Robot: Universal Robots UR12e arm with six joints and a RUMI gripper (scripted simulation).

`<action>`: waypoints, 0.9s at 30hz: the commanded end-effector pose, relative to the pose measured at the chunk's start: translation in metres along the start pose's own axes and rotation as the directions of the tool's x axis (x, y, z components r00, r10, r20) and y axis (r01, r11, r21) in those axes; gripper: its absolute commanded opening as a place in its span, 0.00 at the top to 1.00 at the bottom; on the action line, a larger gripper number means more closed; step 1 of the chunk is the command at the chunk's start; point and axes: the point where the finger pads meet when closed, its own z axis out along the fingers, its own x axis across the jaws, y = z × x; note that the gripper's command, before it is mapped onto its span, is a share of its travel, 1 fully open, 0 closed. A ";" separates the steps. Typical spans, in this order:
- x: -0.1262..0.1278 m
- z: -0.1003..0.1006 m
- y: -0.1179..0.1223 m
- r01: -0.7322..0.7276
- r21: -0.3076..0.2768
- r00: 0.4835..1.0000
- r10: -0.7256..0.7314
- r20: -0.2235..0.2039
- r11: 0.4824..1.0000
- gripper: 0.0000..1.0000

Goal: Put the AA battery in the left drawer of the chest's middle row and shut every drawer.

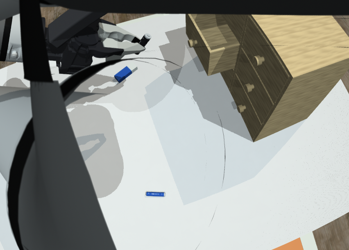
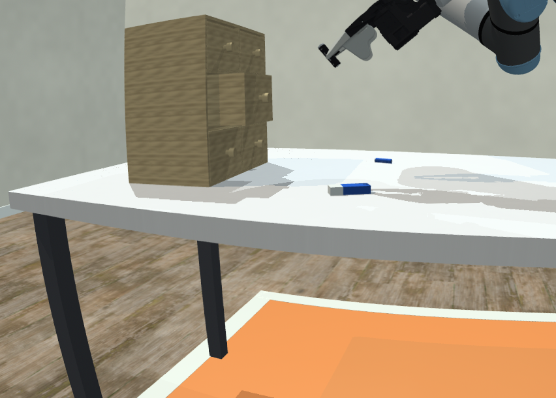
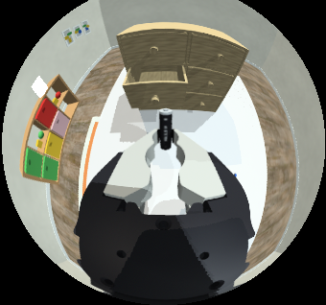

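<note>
My gripper (image 1: 140,44) hangs high above the table, away from the front of the chest, shut on a black AA battery (image 1: 144,39) with a silver cap. The battery sticks out past the fingertips in the wrist view (image 3: 165,124) and shows at the fingertips in the exterior view (image 2: 329,55). The wooden chest (image 1: 261,72) stands upright on the white table. Its middle-row left drawer (image 1: 210,43) is pulled partway out and looks empty (image 3: 155,77). The other drawers are shut. The gripper points toward the open drawer (image 2: 245,99), well short of it.
A blue and white eraser lies on the table below the gripper. A small blue cylinder cell lies further out on the table (image 2: 383,157). The arm's body blocks the left and top of the top view. A coloured shelf (image 3: 48,134) stands on the floor.
</note>
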 end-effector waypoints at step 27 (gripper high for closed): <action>0.002 -0.001 -0.004 -0.006 0.319 1.000 0.006 0.003 0.948 0.95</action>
